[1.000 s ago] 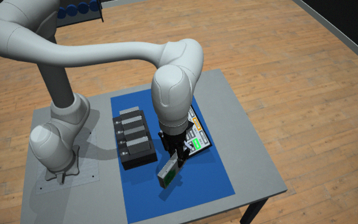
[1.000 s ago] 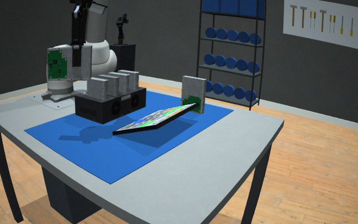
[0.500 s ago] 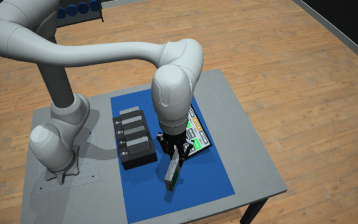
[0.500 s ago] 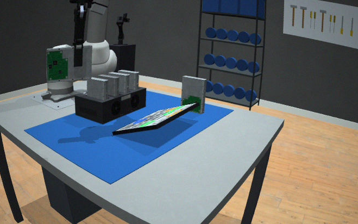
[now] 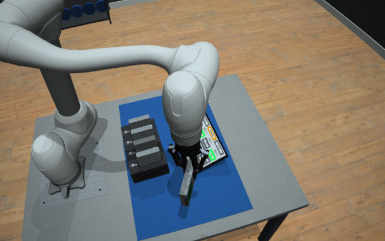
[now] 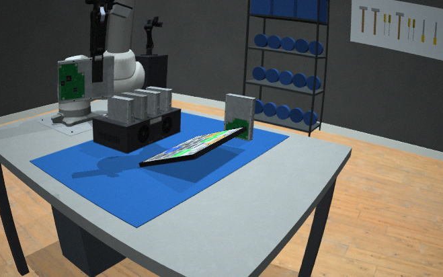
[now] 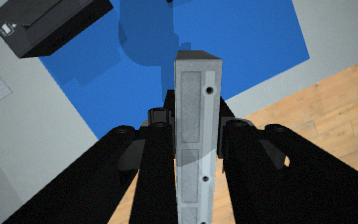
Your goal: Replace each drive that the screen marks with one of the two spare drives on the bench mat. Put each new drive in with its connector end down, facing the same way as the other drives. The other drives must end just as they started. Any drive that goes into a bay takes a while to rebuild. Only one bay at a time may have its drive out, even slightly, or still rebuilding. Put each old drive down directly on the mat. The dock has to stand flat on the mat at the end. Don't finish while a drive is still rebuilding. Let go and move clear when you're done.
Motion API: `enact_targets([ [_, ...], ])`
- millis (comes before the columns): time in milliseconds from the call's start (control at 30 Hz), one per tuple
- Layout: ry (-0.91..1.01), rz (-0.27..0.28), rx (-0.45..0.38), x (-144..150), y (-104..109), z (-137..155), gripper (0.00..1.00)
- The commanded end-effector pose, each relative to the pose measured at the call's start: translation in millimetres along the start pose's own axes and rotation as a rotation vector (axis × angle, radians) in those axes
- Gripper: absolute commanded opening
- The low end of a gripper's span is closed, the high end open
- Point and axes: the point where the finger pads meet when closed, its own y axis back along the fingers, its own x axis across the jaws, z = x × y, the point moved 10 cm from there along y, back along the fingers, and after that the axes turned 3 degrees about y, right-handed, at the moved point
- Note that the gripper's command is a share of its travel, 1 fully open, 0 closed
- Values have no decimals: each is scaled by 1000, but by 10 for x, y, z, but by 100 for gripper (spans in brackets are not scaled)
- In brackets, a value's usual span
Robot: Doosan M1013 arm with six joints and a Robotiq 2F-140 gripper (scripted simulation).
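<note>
The flat silver drive with a green circuit board (image 5: 187, 186) (image 6: 71, 81) (image 7: 196, 115) is clamped in the black two-finger gripper (image 5: 189, 167) (image 6: 97, 68) (image 7: 191, 104), above the blue mat (image 5: 217, 197) (image 6: 130, 202) (image 7: 240, 45). Its long axis lies level, pointing out sideways from the fingers. The black four-bay dock (image 5: 152, 170) (image 6: 112, 137) (image 7: 55, 35) stands beside, four silver drives (image 5: 148, 152) (image 6: 121, 108) upright in it.

Six drives in all: four docked drives (image 5: 148, 153) (image 6: 122, 109), one held drive (image 5: 186, 186) (image 7: 195, 125), one standing drive (image 6: 240, 109). One dock (image 5: 150, 172) (image 6: 111, 137) (image 7: 50, 37), one screen (image 5: 218, 148) (image 6: 195, 144). Farther back, three hammers (image 6: 363, 22) and fifteen blue discs (image 6: 288, 43).
</note>
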Motion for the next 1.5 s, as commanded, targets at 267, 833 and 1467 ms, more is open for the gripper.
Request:
enact_targets([
  [267,0,8,165,-8,-11,164,10],
  [833,0,22,381,-17,-64,372,10],
  [1467,1,33,685,-33,-231,624,10],
])
